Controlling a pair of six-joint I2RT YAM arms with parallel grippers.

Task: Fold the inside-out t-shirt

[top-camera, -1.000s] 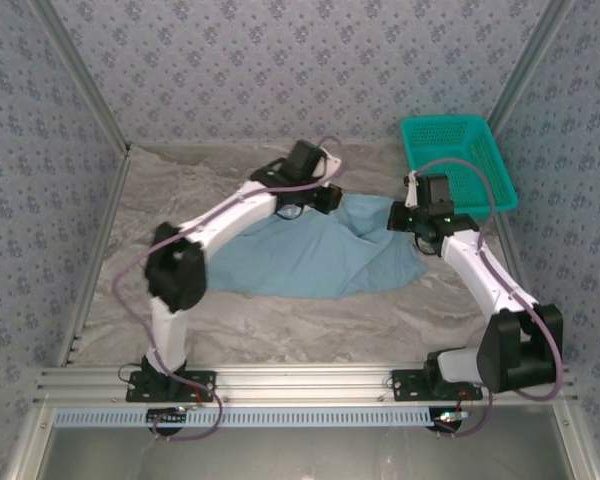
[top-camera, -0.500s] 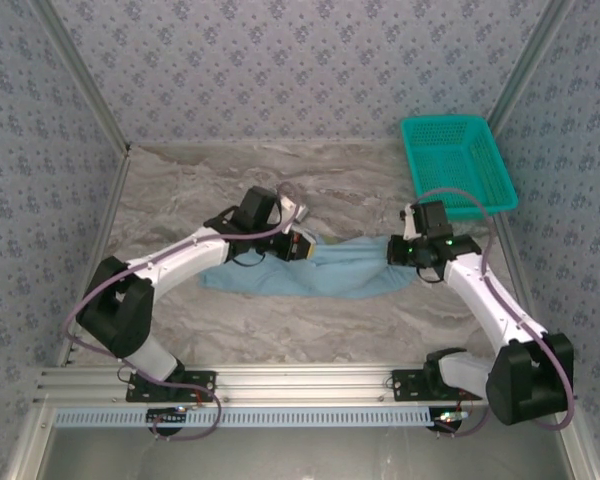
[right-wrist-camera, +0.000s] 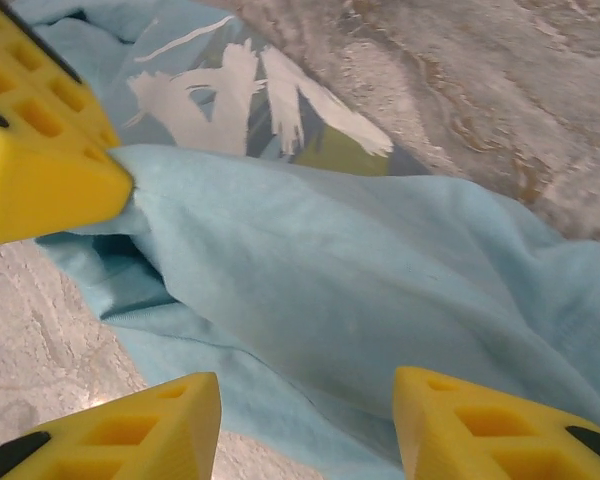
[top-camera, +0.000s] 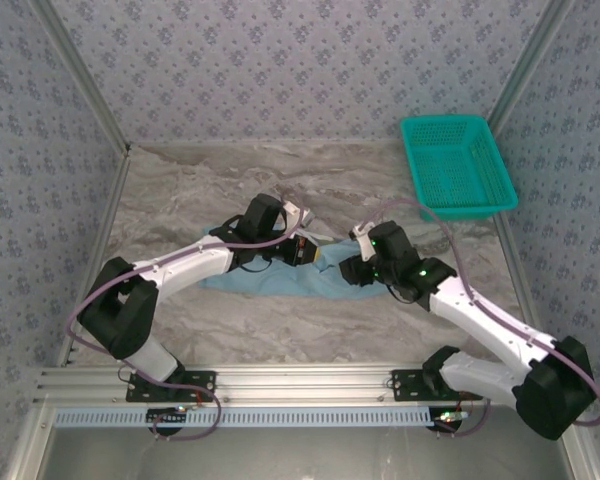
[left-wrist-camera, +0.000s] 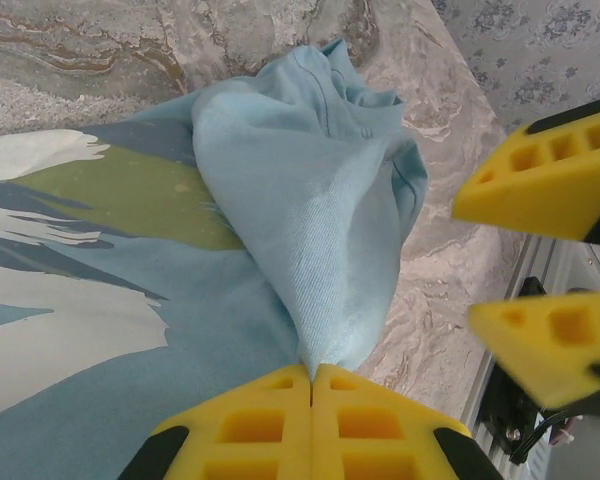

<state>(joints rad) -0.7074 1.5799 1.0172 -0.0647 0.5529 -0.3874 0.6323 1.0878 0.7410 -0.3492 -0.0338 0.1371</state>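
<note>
On the marble table, left jaws pinch the t-shirt; right jaws gape over it.

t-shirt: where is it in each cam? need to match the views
Top external: t-shirt bunched in a strip mid-table, between the two arms.
Left wrist: t-shirt across left and centre, a fold pinched in the shut left tool.
Right wrist: t-shirt across the middle, past the open right tool.
Shared landmark: the left tool's pinch on the fold, at centre, bottom and upper left respectively.
</note>
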